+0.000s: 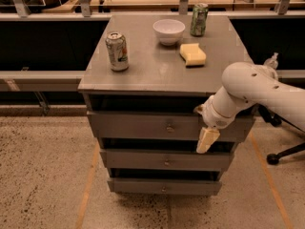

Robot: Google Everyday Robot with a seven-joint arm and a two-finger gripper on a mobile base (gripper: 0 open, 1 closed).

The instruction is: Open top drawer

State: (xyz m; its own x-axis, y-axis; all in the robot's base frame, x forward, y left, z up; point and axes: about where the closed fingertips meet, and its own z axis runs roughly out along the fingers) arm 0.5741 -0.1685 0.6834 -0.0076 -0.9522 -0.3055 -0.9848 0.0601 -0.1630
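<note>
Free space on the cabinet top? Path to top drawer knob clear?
Free: the cabinet top between silver can and sponge, and along its front edge. Crowded: the back, with bowl and green can. Gripper hangs before the top drawer, right of the knob, which is unblocked.

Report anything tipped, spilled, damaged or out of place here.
Nothing stands out. The left can and rear can stand upright, the bowl sits upright and the yellow sponge lies flat on the cabinet top, with no spill. The top drawer looks intact; the gripper hangs before it, right of its knob.

End effector [208, 140] before top drawer [138, 126], right of knob [169, 126]; bowl [168, 31], sponge [193, 54], silver can [117, 51], green can [198, 19] above.
</note>
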